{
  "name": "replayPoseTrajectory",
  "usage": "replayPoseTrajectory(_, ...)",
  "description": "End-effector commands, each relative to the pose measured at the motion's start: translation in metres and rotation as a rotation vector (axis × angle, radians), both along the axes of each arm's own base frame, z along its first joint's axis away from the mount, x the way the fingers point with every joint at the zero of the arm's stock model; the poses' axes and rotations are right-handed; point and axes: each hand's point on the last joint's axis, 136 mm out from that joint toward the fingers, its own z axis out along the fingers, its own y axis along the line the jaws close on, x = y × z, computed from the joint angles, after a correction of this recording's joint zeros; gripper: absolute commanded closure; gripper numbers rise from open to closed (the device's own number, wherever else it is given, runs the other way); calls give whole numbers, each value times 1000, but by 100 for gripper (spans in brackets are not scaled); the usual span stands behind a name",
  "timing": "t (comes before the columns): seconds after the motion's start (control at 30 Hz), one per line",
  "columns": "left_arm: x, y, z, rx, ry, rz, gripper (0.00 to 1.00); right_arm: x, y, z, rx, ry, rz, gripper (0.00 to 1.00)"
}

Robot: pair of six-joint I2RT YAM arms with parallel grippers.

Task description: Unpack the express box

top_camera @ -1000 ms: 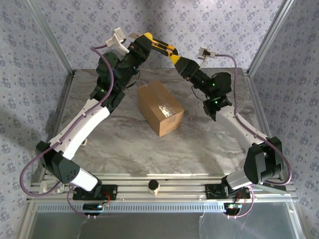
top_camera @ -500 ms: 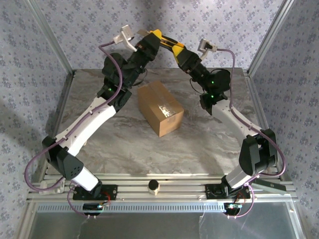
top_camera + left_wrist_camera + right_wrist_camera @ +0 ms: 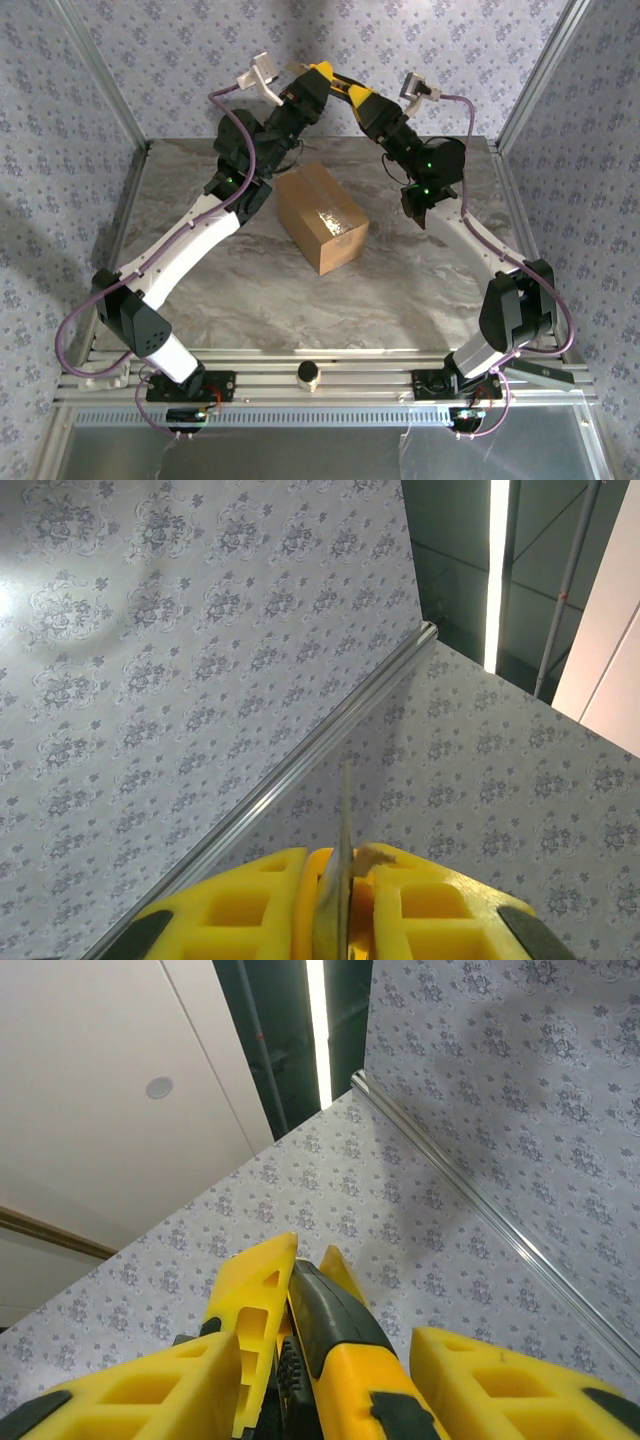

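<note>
Cardboard box (image 3: 320,215) sits taped closed mid-table (image 3: 200,290), with the seam on top and the long axis running diagonally from far-left to near-right. Both grippers are high in the air past its far end, tips meeting over the table's back edge. Right gripper (image 3: 360,98) has its jaws fairly wide, closing around the black-and-yellow body of a knife (image 3: 335,1370). Left gripper (image 3: 318,76) is squeezed narrow on a thin metal strip (image 3: 338,900) standing up between its fingers (the blade, I'd guess, can't confirm). So the box lies below both grippers and toward the bases, roughly equidistant, left marginally nearer the far end. Whichever arm takes the knife down needs to line the blade up with that diagonal seam, not square to the table.
</note>
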Motion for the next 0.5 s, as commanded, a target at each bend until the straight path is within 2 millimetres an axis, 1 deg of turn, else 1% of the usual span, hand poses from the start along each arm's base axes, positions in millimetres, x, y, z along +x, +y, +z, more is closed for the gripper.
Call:
replayPoseTrajectory(0.0,-15,12,25,-55,-78,12,100,-12,-6,25,52,-68,1,52)
replayPoseTrajectory(0.13,-15,14,22,-50,-64,19,100,-11,-7,25,57,-65,-3,52)
replayPoseTrajectory(0.3,-13,13,17,-49,-47,19,100,-11,-3,26,56,-65,11,55)
replayPoseTrajectory(0.4,-11,12,14,-51,-38,19,100,-11,-2,27,58,-63,16,59)
replayPoseTrajectory(0.47,-11,12,13,-49,-32,20,100,-10,-1,25,54,-59,15,65)
